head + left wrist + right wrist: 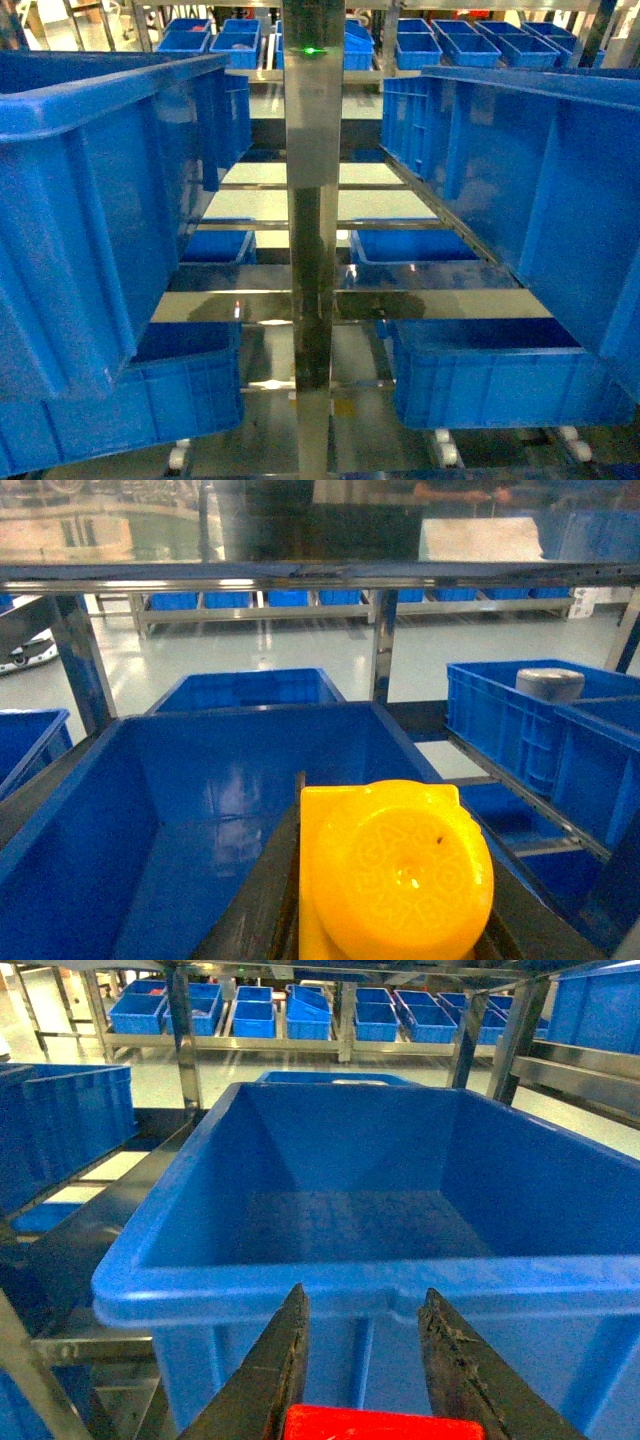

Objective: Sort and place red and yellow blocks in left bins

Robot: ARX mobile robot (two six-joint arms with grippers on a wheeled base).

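In the left wrist view, the yellow block (395,875) fills the space between my left gripper's (385,815) dark fingers, with its round stud facing the camera. The gripper is shut on it, just over the near rim of a large blue bin (180,780). In the right wrist view, the red block (380,1426) sits clamped low between the fingers of my right gripper (366,1295). Only its top edge shows. The fingertips stand just in front of the near wall of another blue bin (250,1282). Neither gripper nor block appears in the head view.
A steel rack post (312,250) runs down the middle of the head view. Big blue bins sit on the left (90,200) and right (540,170), with lower bins (480,385) beneath. In the left wrist view, a grey round object (550,683) lies in a bin at the right.
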